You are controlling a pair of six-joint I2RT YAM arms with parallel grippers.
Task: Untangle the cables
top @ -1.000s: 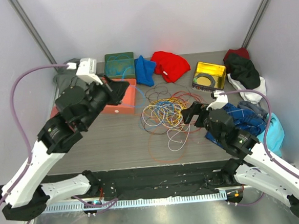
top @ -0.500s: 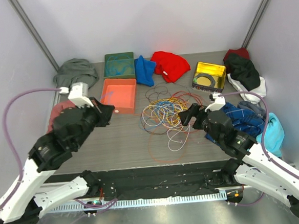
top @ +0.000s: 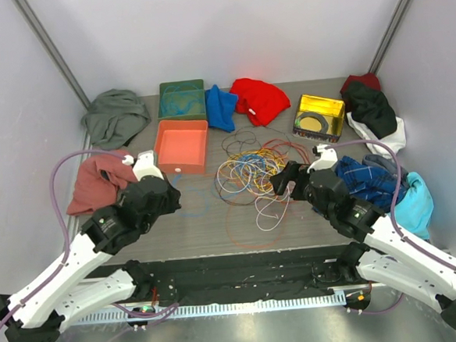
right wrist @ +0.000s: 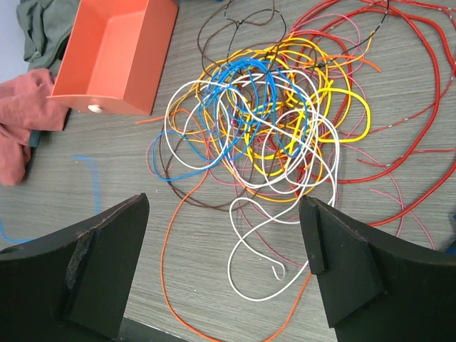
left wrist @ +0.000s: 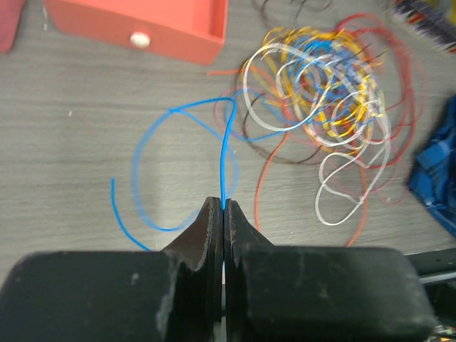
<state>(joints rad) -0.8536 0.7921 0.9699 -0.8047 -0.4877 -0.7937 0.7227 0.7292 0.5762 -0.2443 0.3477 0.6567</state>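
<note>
- The left wrist view gives us what the overhead camera can't. The left gripper (left wrist: 224, 205) is pinched fully together on a single blue cable (left wrist: 226, 153). The strand climbs from the fingertips to a sharp kink, then curls away in a loose loop on the left of the frame.
- From above, that blue strand is only a faint line in front of the left arm, and we cannot read the grip there.
- Over to the right wrist view: the right gripper (right wrist: 221, 214) has its jaws spread wide with nothing between them. It is poised at the near edge of the tangle of cables (right wrist: 271, 121).
- This view sorts out the colours for us. Blue, yellow and orange are knotted in the middle, red loops fan out to the right, and a white strand ends in a little hook at the bottom.
- The overhead view places the tangle at the centre of the table (top: 192, 220), just right of the orange tray (top: 182, 145).
- Only the overhead view shows the back row: a grey cloth (top: 115, 116), a green box (top: 181, 100), a blue cloth (top: 222, 107), a red cloth (top: 260, 98) and a yellow tin (top: 321, 115).
- A dusty-red cloth (top: 96, 184) lies at the left, and more garments are piled along the right edge.
- The surface is grey wood-grain, and pale walls (top: 226, 30) close it in on three sides.
</note>
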